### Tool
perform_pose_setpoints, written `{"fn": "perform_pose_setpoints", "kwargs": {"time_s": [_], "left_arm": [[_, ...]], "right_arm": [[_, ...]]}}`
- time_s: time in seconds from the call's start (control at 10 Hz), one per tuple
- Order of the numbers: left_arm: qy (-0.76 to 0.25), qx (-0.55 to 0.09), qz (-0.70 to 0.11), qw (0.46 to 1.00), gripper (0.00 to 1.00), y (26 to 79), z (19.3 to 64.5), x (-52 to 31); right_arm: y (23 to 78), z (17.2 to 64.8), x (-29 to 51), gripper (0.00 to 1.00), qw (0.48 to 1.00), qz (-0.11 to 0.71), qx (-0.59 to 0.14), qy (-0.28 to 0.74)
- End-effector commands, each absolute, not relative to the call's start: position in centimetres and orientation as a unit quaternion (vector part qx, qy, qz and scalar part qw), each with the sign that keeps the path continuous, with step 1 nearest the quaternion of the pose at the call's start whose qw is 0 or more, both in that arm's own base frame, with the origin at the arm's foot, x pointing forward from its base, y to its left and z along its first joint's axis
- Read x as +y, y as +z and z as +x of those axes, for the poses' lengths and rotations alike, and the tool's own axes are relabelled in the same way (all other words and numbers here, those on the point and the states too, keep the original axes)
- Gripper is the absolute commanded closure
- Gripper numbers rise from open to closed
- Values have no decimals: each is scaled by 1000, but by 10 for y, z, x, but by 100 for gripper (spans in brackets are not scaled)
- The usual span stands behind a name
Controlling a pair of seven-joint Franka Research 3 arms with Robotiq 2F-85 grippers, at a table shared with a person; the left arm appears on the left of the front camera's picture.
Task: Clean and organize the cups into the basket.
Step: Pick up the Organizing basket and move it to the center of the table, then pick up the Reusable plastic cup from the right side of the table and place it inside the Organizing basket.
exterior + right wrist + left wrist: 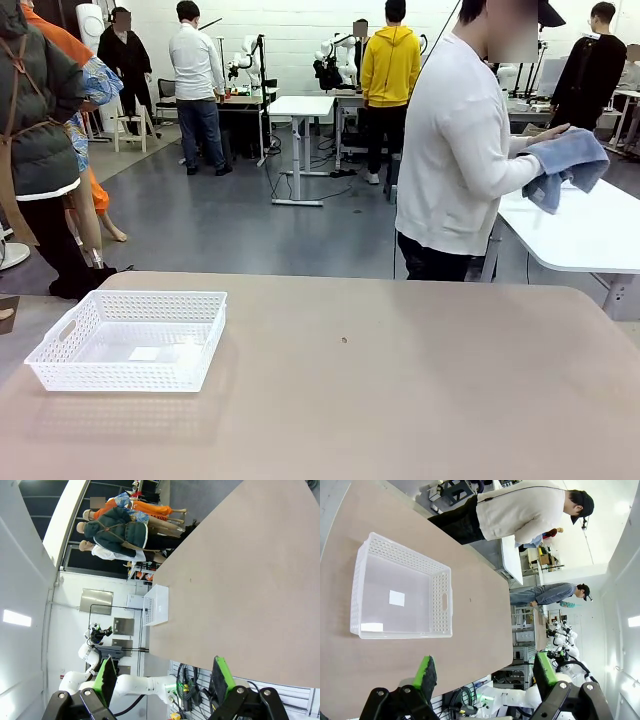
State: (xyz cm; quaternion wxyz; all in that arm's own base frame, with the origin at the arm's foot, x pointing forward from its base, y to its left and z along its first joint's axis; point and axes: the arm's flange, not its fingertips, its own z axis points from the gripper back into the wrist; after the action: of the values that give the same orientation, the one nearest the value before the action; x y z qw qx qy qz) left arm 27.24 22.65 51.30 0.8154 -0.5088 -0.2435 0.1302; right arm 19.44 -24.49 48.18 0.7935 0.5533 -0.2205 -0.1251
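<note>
Table: a long matte brown table (420, 400) with one tiny dark speck (344, 340) near its middle.

Basket: a shallow rectangular white plastic basket with fine lattice sides (110, 375) stands on the left far part of the table, well apart from the speck.

Inside the basket: the left wrist view looks at a steep slant into it (the front view gives only a flatter glimpse). It shows a smooth floor with a small square white sticker (396, 597) and a cut-out handle in the end wall.

Left hand: the left hand (484, 666) hangs over the table's near edge, away from the basket and not touching it. Its two fingers with green pads (426, 672) stand wide apart with nothing between them.

Right hand: the right hand (163, 667) hangs just off the table's edge. Its green-padded fingers (221, 672) are spread wide and hold nothing.

Right wrist view: here the basket (156, 605) is small and far off, at the other end of the tabletop (the sticker is too small to make out).

Person: a person in a white long-sleeved top (455, 150) stands at the far side, turned toward a second, white table (590, 235) on the right.

Cloth: the front view shows a blue-grey cloth (570, 165) held in the person's hands above that white table.
</note>
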Motion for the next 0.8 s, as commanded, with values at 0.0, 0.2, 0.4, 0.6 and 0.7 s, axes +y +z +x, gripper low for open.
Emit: {"fn": "perform_pose_setpoints", "kwargs": {"time_s": [0.0,0.2,0.4,0.6,0.7], "left_arm": [[130,-246,-506,817,0,514,273,227],[130,-246,-506,817,0,514,273,227],[130,-246,-506,817,0,514,273,227],[130,-246,-506,817,0,514,273,227],[130,-246,-506,817,0,514,273,227]], "right_arm": [[483,196,-244,0,791,557,-223,-121],[483,196,-244,0,791,557,-223,-121],[483,196,-244,0,791,557,-223,-121],[483,196,-244,0,791,557,-223,-121],[483,196,-244,0,791,557,-223,-121]]}}
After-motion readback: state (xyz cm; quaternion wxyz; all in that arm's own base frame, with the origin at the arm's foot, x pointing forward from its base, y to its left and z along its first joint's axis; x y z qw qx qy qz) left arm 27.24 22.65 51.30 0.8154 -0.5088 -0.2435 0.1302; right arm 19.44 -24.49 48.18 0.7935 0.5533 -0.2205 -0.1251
